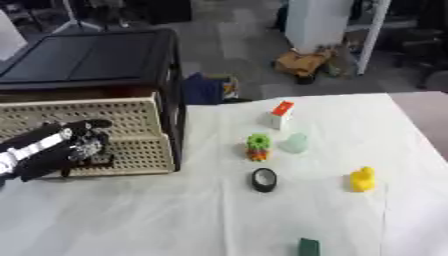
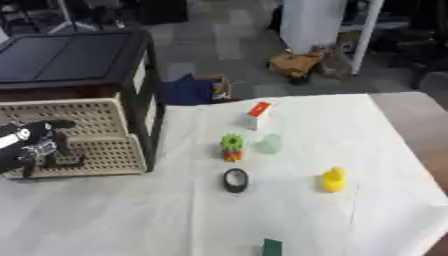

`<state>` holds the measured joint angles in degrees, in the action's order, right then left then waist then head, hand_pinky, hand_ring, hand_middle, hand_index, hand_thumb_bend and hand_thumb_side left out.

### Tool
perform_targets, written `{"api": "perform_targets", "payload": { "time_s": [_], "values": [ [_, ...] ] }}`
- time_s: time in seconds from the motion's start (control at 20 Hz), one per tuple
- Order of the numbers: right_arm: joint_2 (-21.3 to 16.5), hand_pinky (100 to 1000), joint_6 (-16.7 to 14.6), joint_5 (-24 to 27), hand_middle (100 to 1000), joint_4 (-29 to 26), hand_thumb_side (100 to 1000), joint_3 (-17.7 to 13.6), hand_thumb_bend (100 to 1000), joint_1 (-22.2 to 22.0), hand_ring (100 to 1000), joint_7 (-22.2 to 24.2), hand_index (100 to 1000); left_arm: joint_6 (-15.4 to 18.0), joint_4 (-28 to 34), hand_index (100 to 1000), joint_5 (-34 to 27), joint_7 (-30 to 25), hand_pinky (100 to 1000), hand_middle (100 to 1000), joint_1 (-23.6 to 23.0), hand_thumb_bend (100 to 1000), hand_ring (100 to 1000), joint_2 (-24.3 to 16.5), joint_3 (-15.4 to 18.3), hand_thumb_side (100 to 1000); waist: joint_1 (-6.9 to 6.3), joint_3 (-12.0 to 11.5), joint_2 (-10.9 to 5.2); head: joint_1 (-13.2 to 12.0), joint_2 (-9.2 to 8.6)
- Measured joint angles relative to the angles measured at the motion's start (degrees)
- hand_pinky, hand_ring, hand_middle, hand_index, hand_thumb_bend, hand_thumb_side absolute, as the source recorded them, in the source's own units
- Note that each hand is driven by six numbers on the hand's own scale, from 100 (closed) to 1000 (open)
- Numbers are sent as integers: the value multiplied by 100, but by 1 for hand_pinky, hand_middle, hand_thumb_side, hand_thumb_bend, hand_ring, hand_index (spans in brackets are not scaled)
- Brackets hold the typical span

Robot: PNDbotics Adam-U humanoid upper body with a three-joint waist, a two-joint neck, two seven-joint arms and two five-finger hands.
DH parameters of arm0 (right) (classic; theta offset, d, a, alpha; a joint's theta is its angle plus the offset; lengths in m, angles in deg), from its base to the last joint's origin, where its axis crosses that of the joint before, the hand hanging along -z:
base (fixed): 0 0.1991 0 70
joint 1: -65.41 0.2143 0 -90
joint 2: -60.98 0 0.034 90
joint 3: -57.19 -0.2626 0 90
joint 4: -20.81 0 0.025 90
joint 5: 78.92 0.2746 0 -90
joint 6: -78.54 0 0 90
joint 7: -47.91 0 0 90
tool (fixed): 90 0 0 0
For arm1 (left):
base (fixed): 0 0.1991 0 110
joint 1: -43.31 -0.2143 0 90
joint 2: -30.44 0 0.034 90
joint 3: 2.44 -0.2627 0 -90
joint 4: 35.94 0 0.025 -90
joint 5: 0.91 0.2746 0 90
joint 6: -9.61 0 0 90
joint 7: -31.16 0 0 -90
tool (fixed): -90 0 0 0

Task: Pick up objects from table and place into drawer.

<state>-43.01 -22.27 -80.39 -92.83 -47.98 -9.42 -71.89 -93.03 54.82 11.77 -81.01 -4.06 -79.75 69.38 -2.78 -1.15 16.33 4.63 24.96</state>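
Note:
My left hand (image 1: 80,142) hovers over the front of the closed beige perforated drawers (image 1: 131,117), which are shut in a black cabinet (image 1: 87,57). Its fingers are open; I cannot make out anything held in them. On the white table (image 1: 175,210) lie a white box with a red top (image 1: 280,115), a green toy with an orange base (image 1: 257,146), a pale green lump (image 1: 296,143), a black roll of tape (image 1: 263,180) and a yellow duck (image 1: 362,179). A dark green block (image 1: 308,247) sits at the front edge. My right hand shows in no view.
The black cabinet fills the table's back left. Beyond the far edge are a blue bag (image 1: 208,89), an orange-brown object on the floor (image 1: 302,62) and a white cabinet (image 1: 319,22). The table's right edge runs diagonally (image 2: 402,145).

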Motion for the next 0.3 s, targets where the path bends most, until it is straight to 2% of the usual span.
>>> {"api": "perform_targets", "payload": {
  "time_s": [0.15,0.3],
  "values": [
    [2,560,8,0,657,0,1000,0,115,0,599,8,866,49,22,961,-27,45,356,683,-25,100,582,0,0,1000,-5,-1,-2,2,-5],
    [2,561,15,0,658,0,1000,0,114,0,600,12,866,153,313,922,-53,123,339,649,-147,100,536,0,39,1000,-7,-33,-17,33,14]
  ]
}}
